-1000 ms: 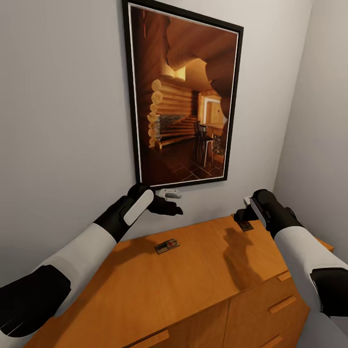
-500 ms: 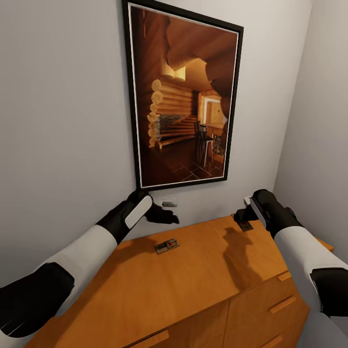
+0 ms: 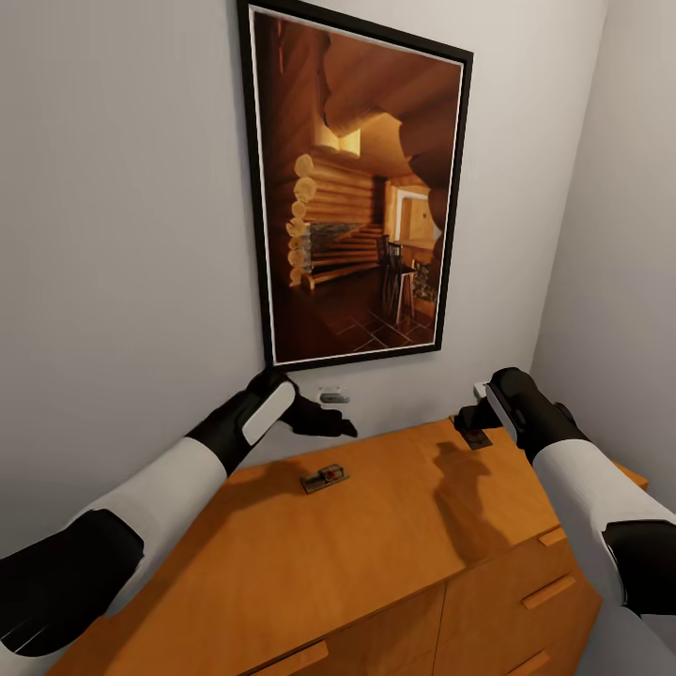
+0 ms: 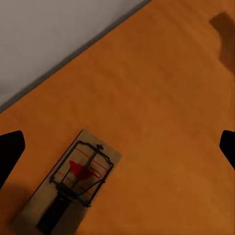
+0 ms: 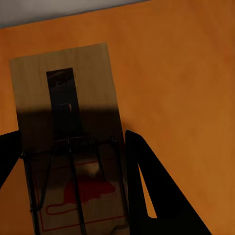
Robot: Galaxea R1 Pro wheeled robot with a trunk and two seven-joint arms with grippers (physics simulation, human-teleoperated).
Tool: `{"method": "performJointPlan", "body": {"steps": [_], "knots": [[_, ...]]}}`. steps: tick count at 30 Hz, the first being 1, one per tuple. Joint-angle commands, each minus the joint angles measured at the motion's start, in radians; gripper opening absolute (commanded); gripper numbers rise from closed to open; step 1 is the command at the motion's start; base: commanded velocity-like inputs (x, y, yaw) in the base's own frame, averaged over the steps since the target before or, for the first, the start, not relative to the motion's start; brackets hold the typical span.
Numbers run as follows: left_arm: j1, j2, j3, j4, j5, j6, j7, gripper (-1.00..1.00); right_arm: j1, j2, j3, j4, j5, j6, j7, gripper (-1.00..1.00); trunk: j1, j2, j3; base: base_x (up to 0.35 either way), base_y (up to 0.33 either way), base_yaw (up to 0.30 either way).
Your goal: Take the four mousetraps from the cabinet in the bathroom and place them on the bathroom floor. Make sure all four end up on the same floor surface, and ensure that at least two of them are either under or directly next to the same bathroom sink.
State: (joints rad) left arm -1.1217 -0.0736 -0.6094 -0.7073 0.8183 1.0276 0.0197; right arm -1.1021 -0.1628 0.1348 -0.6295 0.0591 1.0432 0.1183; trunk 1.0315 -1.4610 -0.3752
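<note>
Head view: left jaws (image 3: 340,413) apart above a diagonal mousetrap (image 3: 324,477); right jaws (image 3: 469,420) straddle another.

A tall framed picture (image 3: 359,183) of a log-cabin interior hangs at the upper centre on a plain pale wall (image 3: 122,216). A second pale wall (image 3: 624,244) meets it at the right edge.

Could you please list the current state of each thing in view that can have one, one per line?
Left tool: open, hovering above the cabinet top, holding nothing.
Right tool: fingers on either side of a mousetrap; whether clamped cannot be told.
Middle mousetrap: lying flat on the cabinet top, untouched.
Right mousetrap: flat on the cabinet top, between the right tool's fingers.
Cabinet: drawers closed.
</note>
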Motion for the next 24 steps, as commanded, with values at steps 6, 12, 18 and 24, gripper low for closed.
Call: {"method": "performJointPlan", "body": {"steps": [6, 12, 18, 24], "knots": [[-0.001, 0.005, -0.087, 0.018, 0.003, 0.003, 0.000, 1.00, -0.001, -0.001, 0.005, 0.000, 0.004, 0.004, 0.006, -1.00, 0.000, -0.001, -0.001, 0.000, 0.000, 0.000], [-0.001, 0.012, -0.111, 0.028, 0.002, 0.004, 0.000, 1.00, -0.001, 0.000, 0.005, 0.000, 0.004, 0.004, 0.006, -1.00, 0.000, -0.001, -0.001, 0.000, 0.000, 0.000], [-0.001, 0.021, -0.113, 0.018, 0.000, 0.002, 0.001, 1.00, -0.001, -0.001, 0.005, -0.001, 0.004, 0.004, 0.006, -1.00, 0.000, -0.001, -0.001, 0.000, 0.000, 0.000], [-0.001, 0.025, -0.113, 0.026, -0.001, 0.004, 0.001, 1.00, -0.001, -0.001, 0.005, 0.000, 0.005, 0.004, 0.006, -1.00, 0.000, -0.001, -0.001, 0.000, 0.000, 0.000]]}}
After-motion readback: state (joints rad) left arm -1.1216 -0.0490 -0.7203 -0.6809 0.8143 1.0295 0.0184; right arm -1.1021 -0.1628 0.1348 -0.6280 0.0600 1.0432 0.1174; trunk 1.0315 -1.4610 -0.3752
